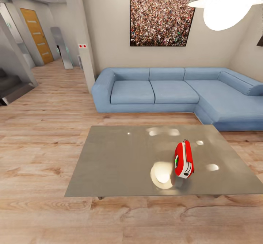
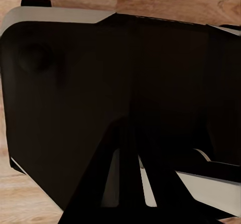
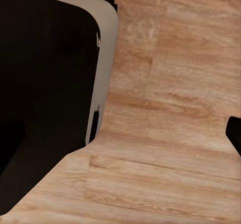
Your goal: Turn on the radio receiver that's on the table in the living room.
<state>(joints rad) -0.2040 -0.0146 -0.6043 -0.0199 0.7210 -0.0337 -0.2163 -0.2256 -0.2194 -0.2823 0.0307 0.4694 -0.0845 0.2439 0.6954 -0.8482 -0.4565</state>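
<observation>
Your left gripper cannot be judged open or closed: the left wrist view looks onto a dark robot body panel [image 2: 100, 108] with pale trim, wood floor showing past its edges. From your head camera, take the table [image 1: 120, 163] as the landmark. Left of it and further back, a corridor leads to an orange door [image 1: 36, 36], with dark stairs [image 1: 11, 87] at the left edge of the view. Behind the table stands the blue sectional sofa [image 1: 175, 90], and on the wall above the sofa hangs the crowd picture [image 1: 160, 21]. On the table's right half, toward its near edge, the radio receiver [image 1: 183, 160] stands upright, turned edge-on to you, beside a bright lamp reflection. A white pendant lamp [image 1: 223, 3] hangs above the table's right side. Your right gripper's state is likewise impossible to tell: the right wrist view shows a dark trimmed panel [image 3: 45, 83] over plank floor [image 3: 170, 133].
</observation>
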